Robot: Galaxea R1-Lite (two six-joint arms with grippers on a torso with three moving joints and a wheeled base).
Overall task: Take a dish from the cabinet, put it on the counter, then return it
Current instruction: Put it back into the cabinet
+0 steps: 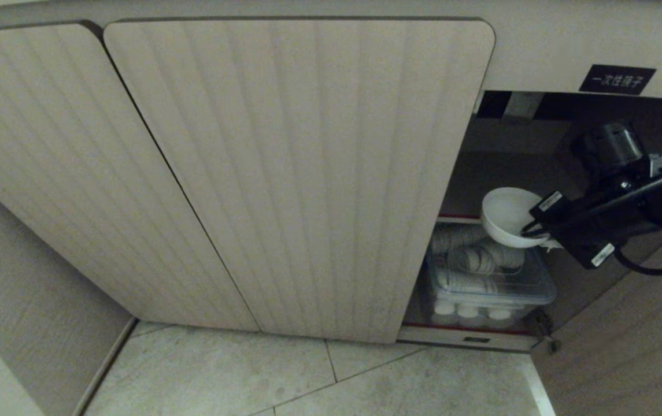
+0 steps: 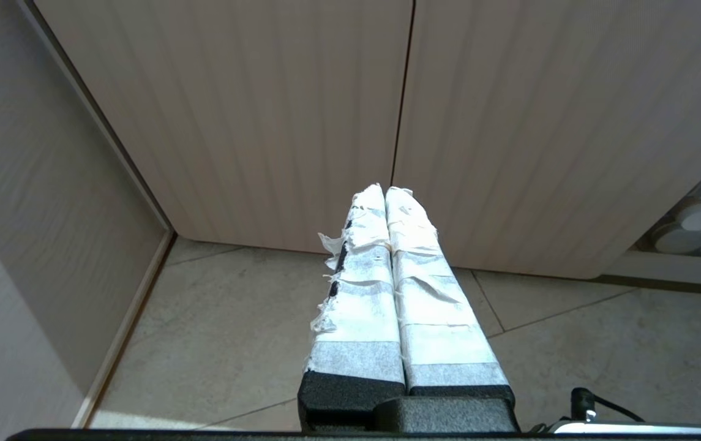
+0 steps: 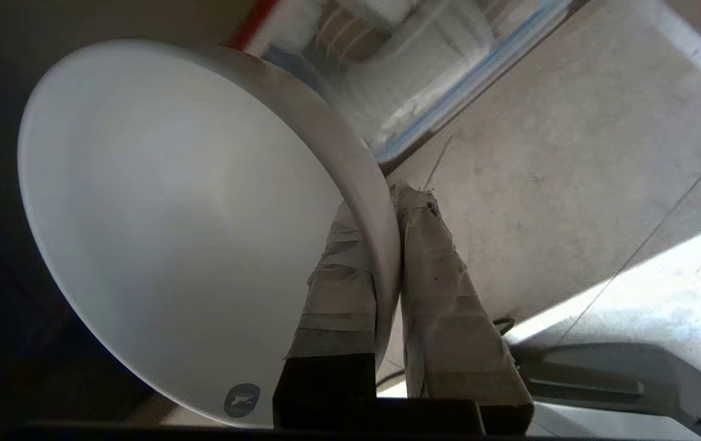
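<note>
Now I logged the right gripper (image 3: 390, 211) clamped on the dish (image 3: 172, 226): one taped finger sat inside the rim and the other outside, pinching the wall of the white bowl between them. From the head camera the dish (image 1: 507, 216) hung tilted in the open right bay of the cabinet (image 1: 284, 173), its mouth turned up and toward me, carried clear of the things beneath it. I saw no shelf or surface under it; it was borne by the fingers alone. Below it sat a clear plastic bin (image 1: 530, 289) holding stacked white ribbed cups (image 1: 472, 260), with more round white pieces showing through the bin's front wall. A red-edged shelf (image 1: 458, 218) ran just left of the dish, behind it. A black label (image 1: 617, 80) with white characters was fixed on the cabinet face above the opening. Both ribbed doors to the left were closed.

I noted the left gripper (image 2: 385, 191) parked low over the tiled floor (image 2: 234, 343), facing the closed doors, its taped fingers pressed together with nothing between them.
</note>
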